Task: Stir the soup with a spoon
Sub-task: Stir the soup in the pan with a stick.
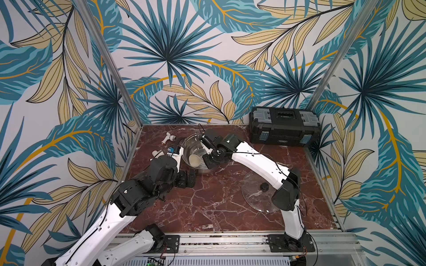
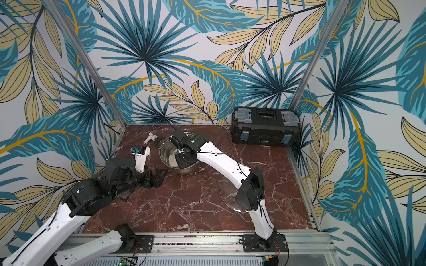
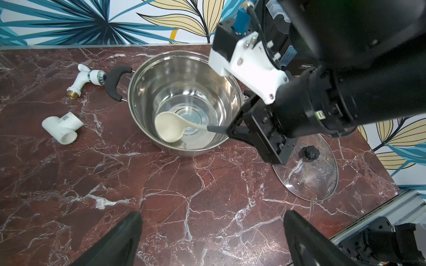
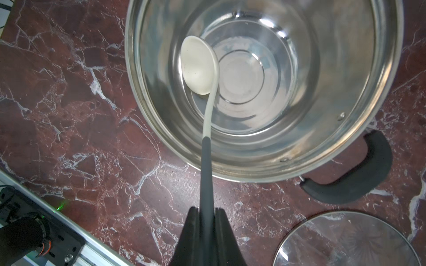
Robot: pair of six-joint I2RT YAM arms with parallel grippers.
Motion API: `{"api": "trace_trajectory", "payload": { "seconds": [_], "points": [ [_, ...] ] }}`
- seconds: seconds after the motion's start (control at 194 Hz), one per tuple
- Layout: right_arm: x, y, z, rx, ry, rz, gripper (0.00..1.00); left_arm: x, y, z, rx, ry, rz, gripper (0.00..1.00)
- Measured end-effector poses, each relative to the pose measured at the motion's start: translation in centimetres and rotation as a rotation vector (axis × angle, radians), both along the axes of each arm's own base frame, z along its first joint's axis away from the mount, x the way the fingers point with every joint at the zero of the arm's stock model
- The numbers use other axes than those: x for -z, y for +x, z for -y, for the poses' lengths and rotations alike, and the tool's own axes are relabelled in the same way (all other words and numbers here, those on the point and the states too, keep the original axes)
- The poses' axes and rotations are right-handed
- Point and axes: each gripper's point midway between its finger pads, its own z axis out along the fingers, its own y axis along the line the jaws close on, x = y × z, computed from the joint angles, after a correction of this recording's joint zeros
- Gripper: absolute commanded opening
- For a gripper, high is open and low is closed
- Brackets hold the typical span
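**Top view.** Right gripper point(image 1: 208, 161) reaches over the round stainless-steel pot point(image 1: 191, 140). Its fingers are hidden under its own body. Left gripper point(image 1: 187, 178) sits near the pot's outer wall, fingers spread and empty.

**Left wrist.** Long spoon with a cream-white deep bowl and a slim grey handle point(image 3: 169, 126). The bowl sits low in the pot, ahead of the right fingertips, and the handle runs back into them at the rim. Only bare marble shows between the left fingers point(image 3: 124, 239).

**Right wrist.** Right fingers point(image 4: 192, 225) are clamped on the grey handle, well behind the cream neck. The bowl lies past the fingertips, off-centre toward the pot wall. Cannot tell whether the pot holds liquid.

**Judgement.**
- Sweep slow circles about the pot's centre.
- Hold the bowl low and the handle off the rim.
- A rearward grip on a thin handle may let it twist.
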Motion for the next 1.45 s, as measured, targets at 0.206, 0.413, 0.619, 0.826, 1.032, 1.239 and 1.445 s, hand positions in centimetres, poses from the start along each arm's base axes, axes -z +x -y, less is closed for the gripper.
{"api": "trace_trajectory", "payload": {
  "seconds": [0.206, 0.413, 0.619, 0.826, 1.032, 1.239, 1.445],
  "points": [
    [-2.2, -1.5, 2.8, 0.04, -0.003, 0.035, 0.0, -0.1, 0.1, 0.1, -0.008, -0.015, -0.001, 1.0],
    [-2.6, -0.9, 5.1, 0.089, -0.096, 0.089, 0.0, 0.0, 0.2, 0.3, -0.012, -0.029, -0.003, 1.0],
    [-1.6, 0.2, 6.5, 0.124, -0.218, 0.119, 0.0, 0.4, 0.2, 0.4, -0.011, -0.037, -0.012, 1.0],
    [-1.4, 1.3, 6.5, 0.143, -0.244, 0.158, 0.0, 1.1, 0.2, 0.7, -0.002, -0.037, -0.029, 1.0],
    [-2.4, 3.2, 4.9, 0.164, -0.183, 0.232, 0.0, 1.4, 0.2, 1.2, 0.017, -0.055, -0.029, 1.0],
    [-2.3, 4.1, 1.9, 0.132, -0.081, 0.226, 0.0, 1.7, -0.1, 1.9, 0.058, -0.085, -0.015, 1.0],
    [-2.0, 3.4, 0.0, 0.079, 0.0, 0.165, 0.0, 1.7, 0.0, 2.6, 0.12, -0.07, 0.029, 1.0]
  ]
}}
